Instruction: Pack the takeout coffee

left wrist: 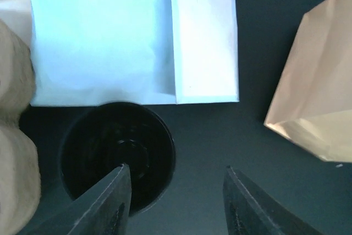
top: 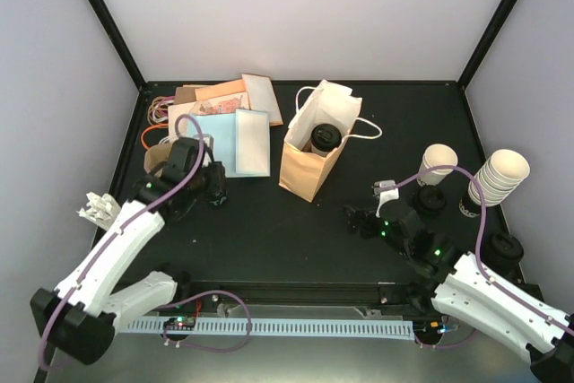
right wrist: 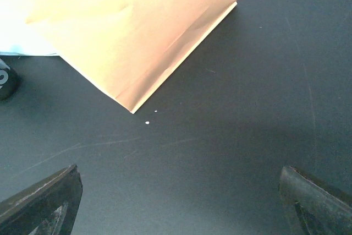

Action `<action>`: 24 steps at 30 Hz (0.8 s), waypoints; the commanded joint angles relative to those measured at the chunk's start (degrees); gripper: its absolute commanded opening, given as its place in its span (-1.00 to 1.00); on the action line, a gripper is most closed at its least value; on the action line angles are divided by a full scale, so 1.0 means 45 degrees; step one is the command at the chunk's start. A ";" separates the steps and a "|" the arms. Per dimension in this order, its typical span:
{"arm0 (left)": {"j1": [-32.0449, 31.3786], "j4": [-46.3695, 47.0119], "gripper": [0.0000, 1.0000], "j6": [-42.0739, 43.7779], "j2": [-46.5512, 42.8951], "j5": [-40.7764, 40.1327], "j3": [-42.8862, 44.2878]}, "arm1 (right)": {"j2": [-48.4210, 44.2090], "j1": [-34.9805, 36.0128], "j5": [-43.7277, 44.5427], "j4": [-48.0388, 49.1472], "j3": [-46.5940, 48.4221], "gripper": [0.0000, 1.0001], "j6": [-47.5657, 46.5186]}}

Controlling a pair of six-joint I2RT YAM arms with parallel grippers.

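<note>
We see a black table (top: 269,248) with both arms reaching over it from the near edge. The biggest thing on it is a brown paper bag (top: 303,163), standing open-mouthed at the middle with white cord handles. The coffee (top: 325,137) stands upright inside this bag, and its black lid shows through the opening.

At the far left lies a loose pile of flat paper bags (top: 224,96). A pale blue one (top: 238,141), its bottom folded over as a paler flap, lies at its near edge. By the right wall we find two stacks of lidless cream cups, a taller one (top: 499,175) and a shorter one (top: 439,163) to its left.

The left gripper (top: 217,190) hangs low over the table just near of the blue bag, well left of the brown bag. Its wrist view shows a round black piece (left wrist: 93,136) on the table, touching the near edge of the blue bag. We cannot tell whether it is a lid or a cup. The left finger's tip sits over the inside of this piece, and the other finger stands clear to its right. The fingers are partly spread and grip nothing.

The right gripper (top: 357,219) hovers near and to the right of the brown bag. Its fingers are spread as wide as they go, with only bare table between them and a bottom corner of the bag just beyond.
</note>
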 commanded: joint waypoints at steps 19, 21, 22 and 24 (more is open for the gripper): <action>0.0512 -0.2053 -0.20 0.2502 0.5582 0.0789 0.2908 | 0.0259 -0.0052 -0.0272 0.0864 -0.0170 1.00 -0.0444; 0.0514 -0.2200 -0.26 0.2503 0.5894 0.0713 0.2992 | 0.0330 -0.0053 -0.0279 0.0867 -0.0137 1.00 -0.0485; 0.0517 -0.2237 -0.29 0.2493 0.6004 0.0674 0.3012 | 0.0370 -0.0053 -0.0269 0.0840 -0.0105 1.00 -0.0492; 0.0512 -0.2269 -0.34 0.2480 0.6094 0.0627 0.3075 | 0.0424 -0.0052 -0.0266 0.0842 -0.0092 1.00 -0.0491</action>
